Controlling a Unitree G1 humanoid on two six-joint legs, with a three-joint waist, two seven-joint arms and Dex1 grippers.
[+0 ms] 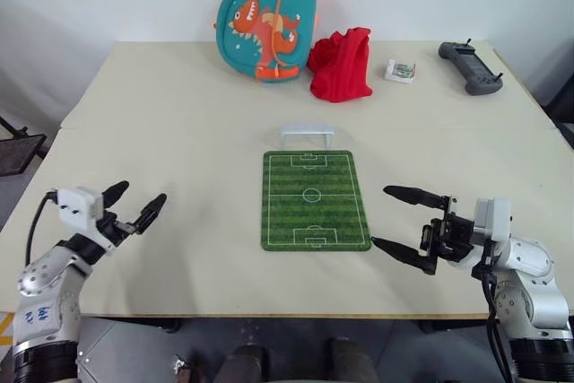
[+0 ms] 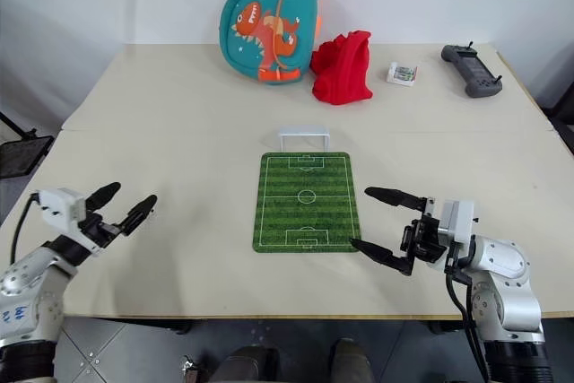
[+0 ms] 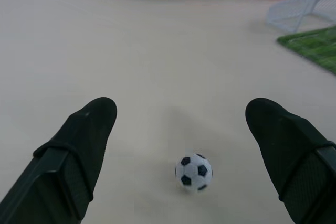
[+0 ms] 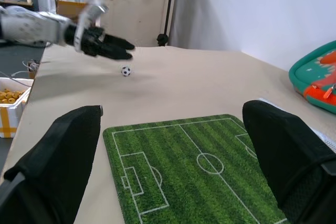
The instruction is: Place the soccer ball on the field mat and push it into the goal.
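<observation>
Both grippers hover low at the near edge of the surface [image 1: 179, 114] with jaws spread wide and empty — left gripper [image 1: 133, 204] at 8 o'clock, right gripper [image 1: 408, 224] at 4. Soccer ball [image 3: 193, 171] lies on bare surface between the left fingers, off the field mat [image 1: 313, 199] — goal [image 1: 308, 134] at the mat's 12 o'clock end.

A robot test lab is being suggested: a plain bench [image 1: 179, 114], bare white walls, a handheld controller [image 1: 470, 67], stacked crates [image 4: 131, 9].
</observation>
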